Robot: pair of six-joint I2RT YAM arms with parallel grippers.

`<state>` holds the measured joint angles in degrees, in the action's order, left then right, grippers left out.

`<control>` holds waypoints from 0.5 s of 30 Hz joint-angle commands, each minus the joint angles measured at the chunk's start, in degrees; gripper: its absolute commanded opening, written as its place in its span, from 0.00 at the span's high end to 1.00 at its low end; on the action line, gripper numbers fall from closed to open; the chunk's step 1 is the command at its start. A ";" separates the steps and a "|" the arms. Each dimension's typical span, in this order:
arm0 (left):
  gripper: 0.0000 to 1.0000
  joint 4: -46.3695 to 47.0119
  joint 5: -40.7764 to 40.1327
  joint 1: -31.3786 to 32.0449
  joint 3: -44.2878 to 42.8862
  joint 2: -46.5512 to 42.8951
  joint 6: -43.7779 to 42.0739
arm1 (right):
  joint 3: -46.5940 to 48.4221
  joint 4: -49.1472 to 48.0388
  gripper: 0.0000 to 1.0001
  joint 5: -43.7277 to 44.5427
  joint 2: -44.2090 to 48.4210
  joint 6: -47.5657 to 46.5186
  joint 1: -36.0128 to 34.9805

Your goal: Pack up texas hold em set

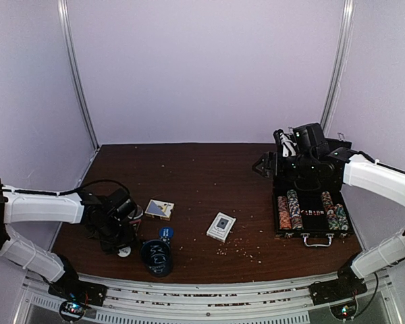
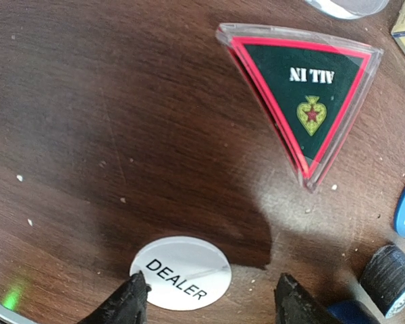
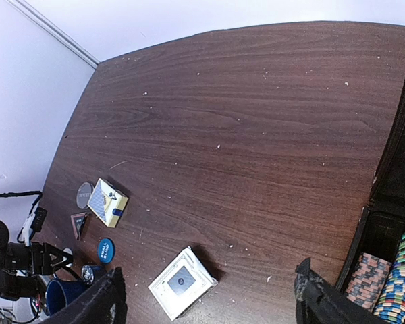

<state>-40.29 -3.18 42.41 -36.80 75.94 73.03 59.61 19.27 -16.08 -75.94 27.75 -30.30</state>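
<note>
The left gripper hangs low over a white oval plastic DEALER button lying flat on the dark wooden table. Its jaws are partly open and set to either side of the disc, with one black fingertip at the button's edge and nothing gripped or lifted. The button looks light, thin, stiff and slick, so it probably offers only its narrow rim to pinch. The surest hold would seem to be across its short axis with the fingertips pressed down to the wood, since a loose squeeze could send it skating away. Just beyond it sits a clear triangular ALL IN marker with red trim. At the table's right near edge, the black briefcase-style case stands open with multicoloured chip rolls in its slots. A white boxed card deck lies mid-table, well apart from the case, and a second deck lies nearer the left arm. The right gripper hovers beside the case with its jaws wide apart, holding nothing.
</note>
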 commanded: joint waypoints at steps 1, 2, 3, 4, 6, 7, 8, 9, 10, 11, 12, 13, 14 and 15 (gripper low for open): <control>0.33 -0.06 0.39 -0.52 1.79 0.98 -0.10 | -0.38 -1.34 0.16 -0.52 -0.07 0.73 -0.04; 0.32 -0.39 0.22 -0.55 1.55 1.29 -0.24 | -0.38 -1.34 0.15 -0.58 -0.13 0.77 -0.02; 0.32 -0.87 0.15 -0.57 1.17 1.62 -0.45 | -0.31 -1.34 0.15 -0.62 -0.17 0.81 -0.02; 0.32 -1.63 0.07 -0.53 0.67 1.99 -0.61 | -0.35 -1.34 0.15 -0.62 -0.17 0.82 -0.03; 0.32 -3.32 -0.61 -0.57 -0.98 2.48 -0.74 | -0.36 -1.34 0.16 -0.64 -0.26 0.85 -0.02; 0.32 -4.21 -1.17 -0.57 -1.72 2.54 -0.76 | -0.37 -1.34 0.16 -0.63 -0.32 0.82 -0.02; 0.32 -5.36 -1.89 -0.56 -2.56 2.54 -0.78 | -0.42 -1.36 0.16 -0.62 -0.39 0.88 -0.02; 0.32 -6.25 -2.54 -0.53 -3.60 2.42 -1.60 | -0.43 -1.35 0.16 -0.62 -0.43 0.90 -0.02; 0.32 -7.04 -3.08 -0.55 -4.23 2.19 -2.35 | -0.46 -1.34 0.15 -0.67 -0.50 0.95 -0.02; 0.32 -7.58 -3.43 -0.54 -4.62 1.93 -2.45 | -0.46 -1.34 0.15 -0.63 -0.51 0.99 -0.02; 0.32 -7.91 -3.57 -0.63 -4.76 1.59 -2.46 | -0.55 -1.34 0.15 -0.62 -0.48 1.01 -0.02; 0.32 -8.79 -3.34 -0.62 -4.62 0.96 -2.27 | -0.57 -1.26 0.15 -0.62 -0.44 1.11 -0.02; 0.32 -9.18 -3.18 -0.65 -4.41 0.65 -2.24 | -0.55 -1.21 0.16 -0.62 -0.44 1.08 -0.02; 0.32 -9.10 -2.90 -0.69 -4.09 0.32 -2.18 | -0.62 -1.17 0.16 -0.62 -0.44 1.11 -0.02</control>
<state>-46.00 -5.23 42.30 -40.10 77.73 71.68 59.61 18.74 -16.51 -76.18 28.60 -30.30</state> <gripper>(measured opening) 0.682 0.845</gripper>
